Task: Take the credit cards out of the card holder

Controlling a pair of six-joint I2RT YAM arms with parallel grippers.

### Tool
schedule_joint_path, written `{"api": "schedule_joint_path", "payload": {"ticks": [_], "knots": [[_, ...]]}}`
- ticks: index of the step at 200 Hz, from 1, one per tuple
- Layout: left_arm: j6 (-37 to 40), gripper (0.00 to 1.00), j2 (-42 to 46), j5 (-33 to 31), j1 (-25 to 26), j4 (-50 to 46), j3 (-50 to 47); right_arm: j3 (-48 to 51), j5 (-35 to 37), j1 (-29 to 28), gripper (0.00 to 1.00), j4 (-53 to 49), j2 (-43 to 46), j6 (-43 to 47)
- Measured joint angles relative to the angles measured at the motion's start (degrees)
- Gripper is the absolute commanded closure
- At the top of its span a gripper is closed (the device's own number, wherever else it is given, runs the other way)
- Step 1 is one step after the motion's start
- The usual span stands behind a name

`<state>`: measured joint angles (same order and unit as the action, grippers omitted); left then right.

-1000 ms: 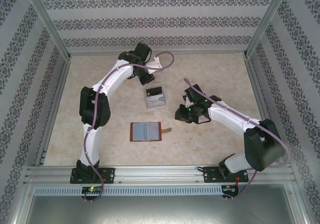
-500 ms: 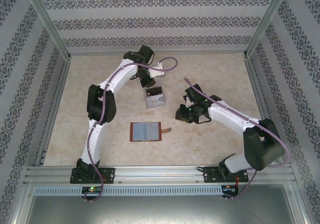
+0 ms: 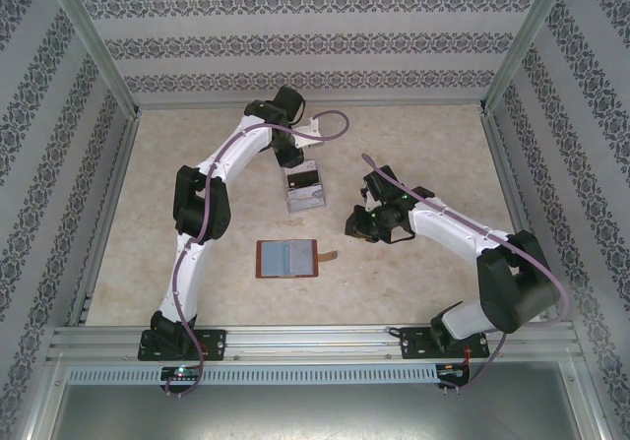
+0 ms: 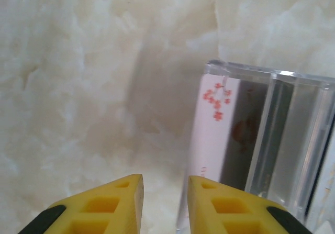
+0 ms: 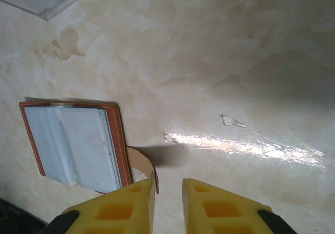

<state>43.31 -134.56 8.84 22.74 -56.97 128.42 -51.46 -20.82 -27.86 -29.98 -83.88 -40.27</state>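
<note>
Now, left gripper [image 4: 165,186]: its yellow fingers stand a little apart and hold nothing.
right gripper [image 5: 167,184]: its fingers are a little apart too, with nothing between them.
holder [image 5: 73,145]: it lies open and flat on the table [image 5: 220,61], just ahead of the right gripper and off to one side. Its strap [image 5: 141,166] sits right by the fingertips.
cards [image 4: 212,134]: several lie in the tray [image 4: 293,140], just ahead of the left gripper and a bit to one side. More may sit in the holder's pockets, but I cannot tell.
how a card feels: thin, light, stiff and slippery, I think. Lying flat, it is hard to pick up from above.
where to hold a card: I think by an edge that sticks out of a pocket. Pinch both flat sides, then pull it straight out.
how the holder feels: soft and light, I think. It may slide or fold when a card is pulled, so one gripper may need to press it down.
</note>
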Motion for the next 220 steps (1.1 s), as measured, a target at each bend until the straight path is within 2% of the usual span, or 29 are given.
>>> {"api": "schedule_joint_path", "payload": {"ticks": [67,95,161,201,220], "knots": [[-1.77,0.76,0.0,0.15,-0.26,0.92,0.2,-0.39,-0.02,-0.2,0.78,0.0,-1.31,0.0],[-5.81,0.76,0.07,1.14,-0.26,1.07,0.07,-1.64,-0.17,-1.62,0.77,0.0,-2.97,0.0],[-24.26,0.72,7.98,1.97,-0.37,4.52,-8.48,-6.6,-1.11,-7.65,0.77,0.59,-8.39,-0.44],[-36.37,0.7,12.17,5.7,-1.05,5.05,-10.93,-8.02,-2.14,-10.14,0.77,1.64,-11.91,-0.48],[-40.94,0.69,14.51,7.96,-1.18,6.12,-15.06,-8.07,-2.6,-10.69,0.77,1.9,-13.25,-0.48]]}}
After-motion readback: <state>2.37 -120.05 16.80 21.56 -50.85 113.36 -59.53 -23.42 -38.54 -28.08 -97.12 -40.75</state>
